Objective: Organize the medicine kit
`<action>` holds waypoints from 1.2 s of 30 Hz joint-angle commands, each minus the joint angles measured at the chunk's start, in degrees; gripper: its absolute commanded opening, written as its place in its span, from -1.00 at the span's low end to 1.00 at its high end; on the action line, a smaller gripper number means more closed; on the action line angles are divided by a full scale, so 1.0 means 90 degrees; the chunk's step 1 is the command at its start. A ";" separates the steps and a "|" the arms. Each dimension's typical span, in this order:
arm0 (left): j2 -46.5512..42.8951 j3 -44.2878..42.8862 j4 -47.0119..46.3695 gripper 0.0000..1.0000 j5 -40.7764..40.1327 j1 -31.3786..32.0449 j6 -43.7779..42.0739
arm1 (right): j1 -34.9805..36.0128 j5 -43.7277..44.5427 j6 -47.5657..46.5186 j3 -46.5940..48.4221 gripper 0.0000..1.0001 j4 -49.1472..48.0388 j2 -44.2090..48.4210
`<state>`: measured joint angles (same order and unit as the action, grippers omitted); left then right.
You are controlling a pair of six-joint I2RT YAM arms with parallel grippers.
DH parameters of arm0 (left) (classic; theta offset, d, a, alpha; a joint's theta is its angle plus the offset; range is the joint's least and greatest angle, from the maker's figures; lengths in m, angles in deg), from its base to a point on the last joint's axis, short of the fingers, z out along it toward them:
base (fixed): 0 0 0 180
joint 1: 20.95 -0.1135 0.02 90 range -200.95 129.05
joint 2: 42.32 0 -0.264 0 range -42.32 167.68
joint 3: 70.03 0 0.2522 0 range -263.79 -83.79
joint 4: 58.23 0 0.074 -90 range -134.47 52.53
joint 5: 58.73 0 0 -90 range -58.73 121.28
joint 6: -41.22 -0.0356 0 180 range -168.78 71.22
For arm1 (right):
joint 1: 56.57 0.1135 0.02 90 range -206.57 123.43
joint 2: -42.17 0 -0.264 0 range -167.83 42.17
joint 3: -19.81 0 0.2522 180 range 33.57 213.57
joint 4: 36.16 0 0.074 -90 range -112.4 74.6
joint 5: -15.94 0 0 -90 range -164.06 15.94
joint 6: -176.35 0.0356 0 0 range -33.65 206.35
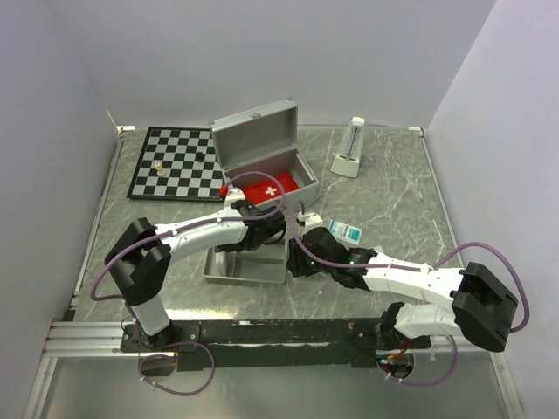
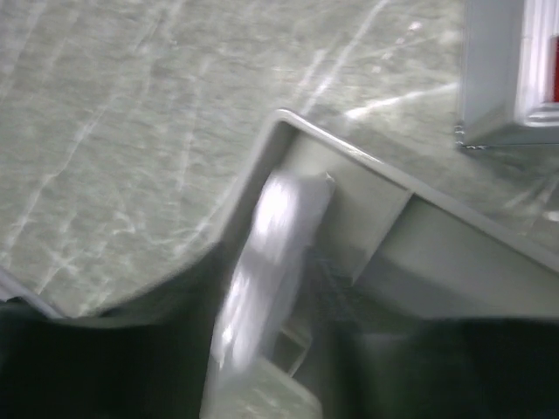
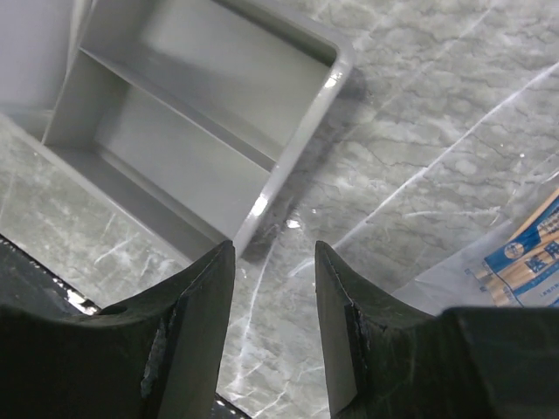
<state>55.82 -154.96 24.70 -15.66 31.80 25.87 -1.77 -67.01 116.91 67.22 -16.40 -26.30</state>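
The medicine kit (image 1: pixel 262 140) is a silver case standing open at the back, with a red pouch (image 1: pixel 262 188) inside; its corner shows in the left wrist view (image 2: pixel 511 70). A grey three-compartment tray (image 1: pixel 229 271) lies in front of it. My left gripper (image 1: pixel 262 234) hangs over the tray's far end. In the blurred left wrist view a long silvery packet (image 2: pixel 275 253) sits between its jaws, at the tray's corner (image 2: pixel 288 127). My right gripper (image 3: pixel 275 244) is open and empty, low over the table just right of the tray's rim (image 3: pixel 306 113).
A blue-and-white packet (image 1: pixel 347 231) lies on the table right of the tray and shows in the right wrist view (image 3: pixel 524 262). A chessboard (image 1: pixel 179 163) lies at the back left. A white upright object (image 1: pixel 349 150) stands at the back right.
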 commanded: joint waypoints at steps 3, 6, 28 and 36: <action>-0.0544 0.0076 -0.1161 0.41 0.0547 0.0115 -0.0863 | -0.0084 0.0037 0.0012 -0.0038 0.00 -0.0178 0.0108; -0.0641 0.0057 -0.1220 0.49 0.0635 0.0135 -0.0893 | -0.0093 0.0018 0.0012 -0.0018 0.00 -0.0178 0.0068; -0.4149 0.3309 -0.5340 -0.98 0.3446 -0.1105 -0.2073 | -0.0113 -0.0148 0.0070 -0.0038 -0.01 -0.0178 -0.0039; -0.3084 0.3299 -0.5273 -0.98 0.3565 -0.1310 -0.2152 | -0.0113 -0.0119 0.0041 0.0041 -0.03 -0.0052 -0.0088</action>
<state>24.70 -124.43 -21.33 14.04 21.44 8.17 -2.47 -68.37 117.18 66.92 -16.37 -27.00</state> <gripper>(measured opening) 0.018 0.490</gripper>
